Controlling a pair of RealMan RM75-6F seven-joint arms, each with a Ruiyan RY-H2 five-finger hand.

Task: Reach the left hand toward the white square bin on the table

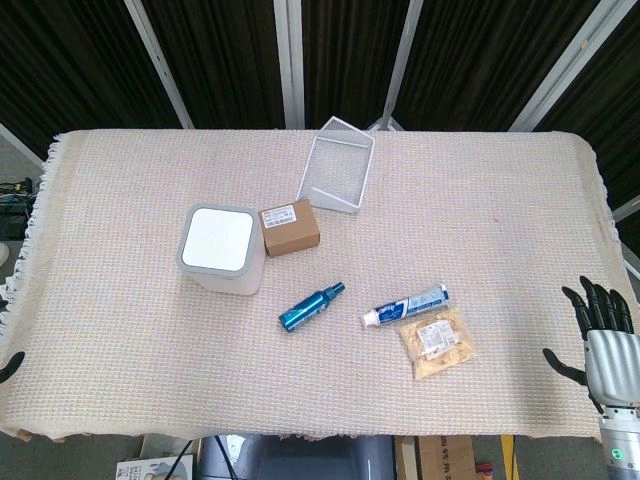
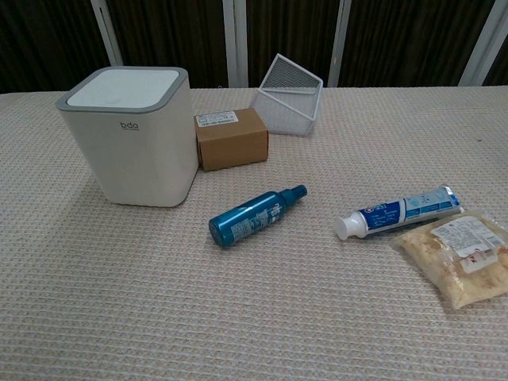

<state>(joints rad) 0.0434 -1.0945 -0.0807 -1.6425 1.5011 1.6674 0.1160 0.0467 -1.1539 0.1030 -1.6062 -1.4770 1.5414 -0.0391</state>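
Note:
The white square bin (image 1: 220, 248) with a grey rim stands upright on the left half of the table; the chest view shows the bin (image 2: 131, 139) at the upper left. Of my left hand (image 1: 9, 366) only a dark fingertip shows at the head view's left edge, off the table's front left corner and far from the bin. How its fingers lie is hidden. My right hand (image 1: 603, 338) hangs past the table's right front edge, fingers spread and holding nothing. Neither hand appears in the chest view.
A brown cardboard box (image 1: 290, 227) touches the bin's right side. Behind it a white wire basket (image 1: 337, 163) lies tipped. A blue spray bottle (image 1: 311, 306), a toothpaste tube (image 1: 405, 305) and a snack bag (image 1: 438, 341) lie on the woven cloth (image 1: 100, 330).

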